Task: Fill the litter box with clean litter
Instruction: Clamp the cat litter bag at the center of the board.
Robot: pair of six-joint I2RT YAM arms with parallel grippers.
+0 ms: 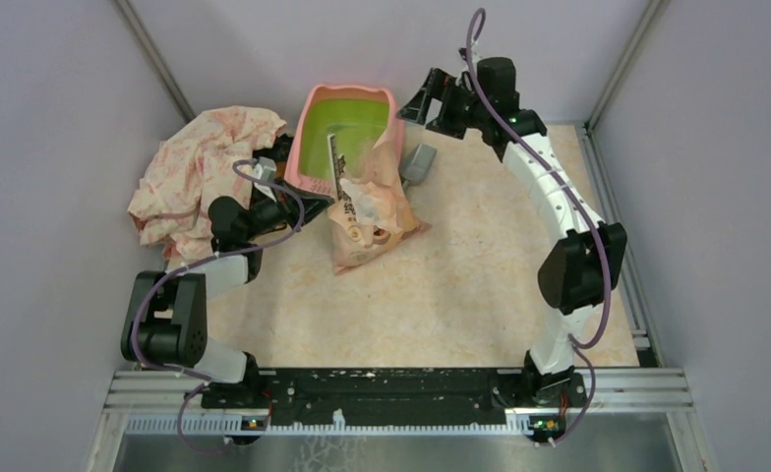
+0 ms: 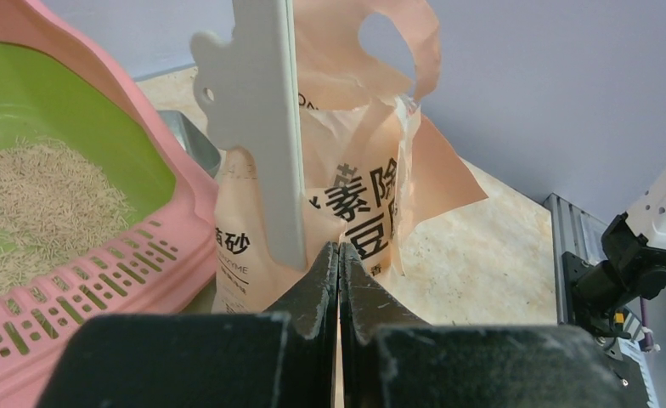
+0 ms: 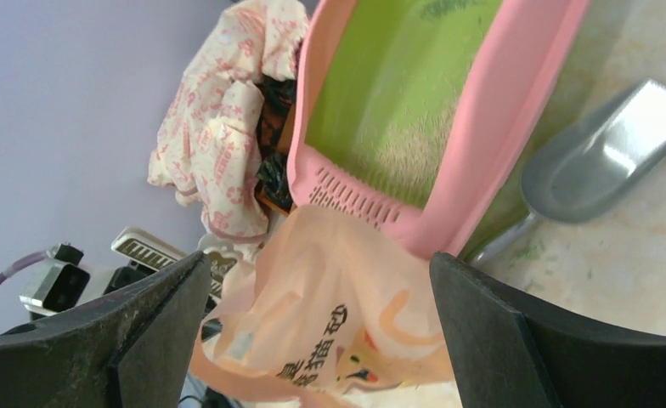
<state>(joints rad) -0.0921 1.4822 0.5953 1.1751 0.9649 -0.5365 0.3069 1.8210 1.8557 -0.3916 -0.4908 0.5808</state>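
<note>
The litter box point(image 1: 310, 110), pink-rimmed and lime green inside, stands at the back of the table. Pale tan clean litter point(image 2: 32, 212) covers part of its floor, also visible from the right wrist point(image 3: 402, 155). The peach bag point(image 1: 367, 211) leans against the box's near right corner, with a flat grey strip point(image 2: 257, 127) standing up along its top. My left gripper point(image 2: 339, 248) is shut right in front of the bag, and its jaws pinch the edge of the bag. My right gripper point(image 3: 319, 259) hangs wide open above and to the right of the box point(image 3: 516, 93), looking down at the bag point(image 3: 347, 297).
A crumpled floral cloth point(image 1: 205, 167) lies left of the box, beside my left arm. A silver metal scoop point(image 1: 419, 162) rests on the table at the box's right side. Grey walls enclose the table on three sides.
</note>
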